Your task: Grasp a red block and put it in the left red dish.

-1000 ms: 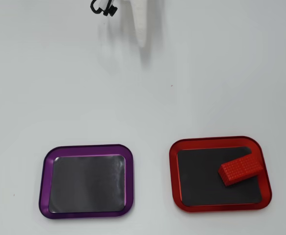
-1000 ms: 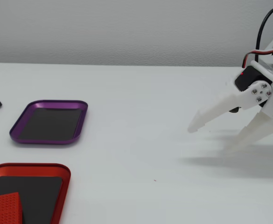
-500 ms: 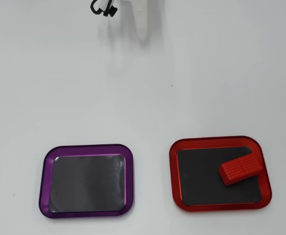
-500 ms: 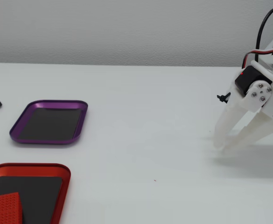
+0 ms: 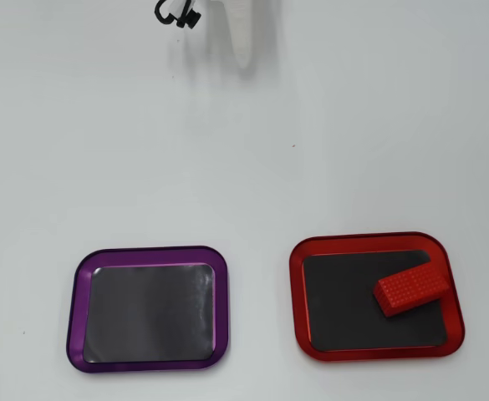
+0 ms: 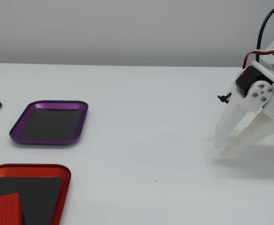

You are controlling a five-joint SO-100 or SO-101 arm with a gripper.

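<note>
gripper (image 6: 221, 146) empty, tips together, red block (image 5: 410, 289) in red dish (image 5: 298, 288)

I work at a bare robotics test bench: a plain matte white tabletop (image 6: 137, 117) against a blank pale grey wall (image 6: 127, 28), with my white 3D-printed plastic arm (image 6: 268, 93) and its exposed red-and-black servo wiring (image 6: 263, 33).

Brightness: both views bright and even, the white table (image 5: 328, 125) close to washed out
Shadows: soft and faint, a pale grey smear under the gripper (image 6: 219, 146) in the fixed view
Glare: dull sheen on the floor of the purple tray (image 5: 148, 309) in the overhead view
Focus: both views fairly sharp, the gripper blending into the table
</note>
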